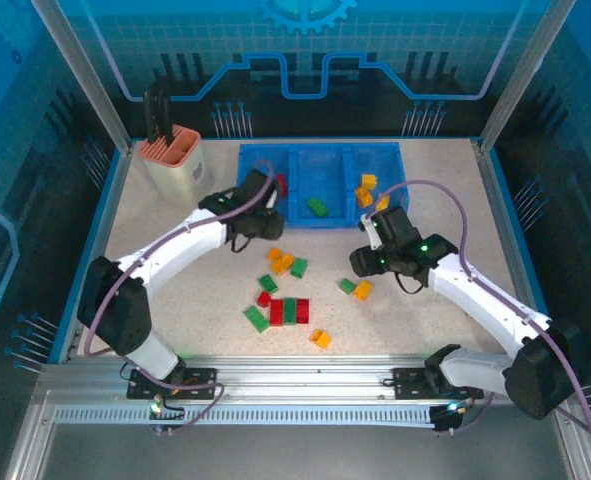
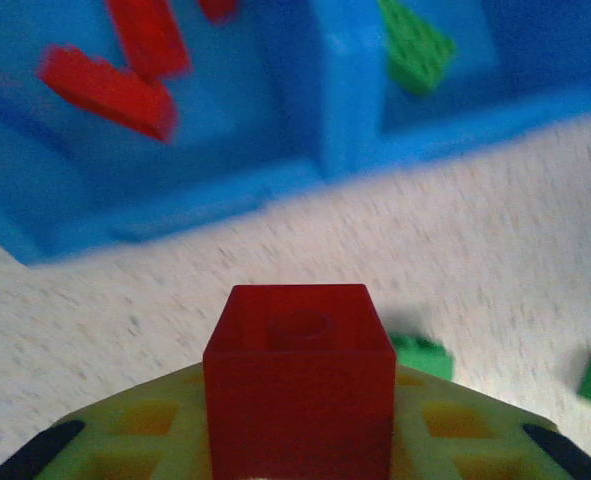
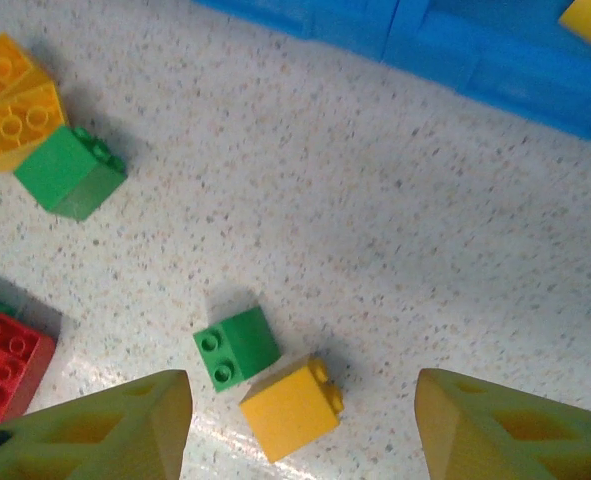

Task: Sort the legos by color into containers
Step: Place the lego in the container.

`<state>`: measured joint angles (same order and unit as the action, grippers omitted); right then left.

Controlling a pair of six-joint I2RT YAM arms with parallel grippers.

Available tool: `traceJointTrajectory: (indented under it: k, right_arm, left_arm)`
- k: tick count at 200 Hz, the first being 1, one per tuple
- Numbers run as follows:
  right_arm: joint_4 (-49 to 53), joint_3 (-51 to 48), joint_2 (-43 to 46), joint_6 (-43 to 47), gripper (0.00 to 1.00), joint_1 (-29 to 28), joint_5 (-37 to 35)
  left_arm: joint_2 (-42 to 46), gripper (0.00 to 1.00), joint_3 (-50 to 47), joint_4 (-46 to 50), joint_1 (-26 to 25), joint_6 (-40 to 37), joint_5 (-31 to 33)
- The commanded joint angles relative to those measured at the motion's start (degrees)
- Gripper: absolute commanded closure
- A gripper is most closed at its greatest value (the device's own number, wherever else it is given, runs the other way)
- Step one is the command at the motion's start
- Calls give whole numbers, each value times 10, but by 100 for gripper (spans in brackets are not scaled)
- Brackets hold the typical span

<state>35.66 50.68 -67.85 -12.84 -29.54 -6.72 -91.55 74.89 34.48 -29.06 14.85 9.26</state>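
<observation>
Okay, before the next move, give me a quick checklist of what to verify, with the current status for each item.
1. The left gripper is shut on the red brick: ok.
2. The left compartment holds red bricks, matching colour: ok.
3. The red brick is fully over the left compartment: not yet.
4. The right gripper is open over the yellow brick: ok.
5. The yellow brick is clear of neighbours: not ok, a green brick sits against it.

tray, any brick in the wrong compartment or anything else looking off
Nothing stands out. In the tray the left compartment holds only red bricks, the middle one a green brick, the right one orange bricks. The loose bricks on the table are simply not sorted yet.
</observation>
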Motion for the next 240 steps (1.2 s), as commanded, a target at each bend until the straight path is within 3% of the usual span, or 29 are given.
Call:
traceJointTrajectory:
  k: [1, 41, 106, 169, 240]
  right_arm:
    - [-18, -30, 16, 1, 37, 8, 34]
    - [-38, -50, 0, 3, 35, 5, 55]
    - [-63, -38, -75, -2, 34, -17, 51]
    - [-63, -6, -153, 3, 33, -44, 42]
    - [-21, 40, -224, -10, 33, -77, 19]
  left_arm:
    - [-26, 64, 30, -43, 38, -9, 3]
    - [-134, 64, 124, -91, 83, 7, -20]
    - [-324, 63, 308, -44, 113, -4, -16]
    - [-387, 60, 369, -26, 128, -3, -29]
    - [-402, 54, 373, -27, 128, -3, -54]
